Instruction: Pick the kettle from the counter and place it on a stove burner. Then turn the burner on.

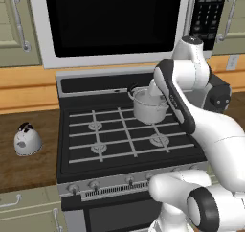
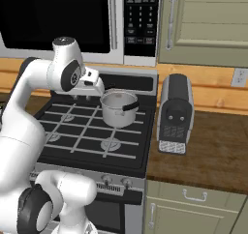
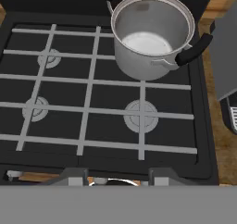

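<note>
Pot: empty, on the stove's back right burner.
Kettle: on counter, far left of my pincer (jaw gap: cannot tell).

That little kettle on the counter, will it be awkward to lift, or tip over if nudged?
Probably not tippy: the kettle is squat and dome-shaped, sitting flat on the counter. Its smooth rounded body looks slippery, so the arched black handle on top seems the safer hold. It looks rigid and, being small, likely fairly light.
</note>
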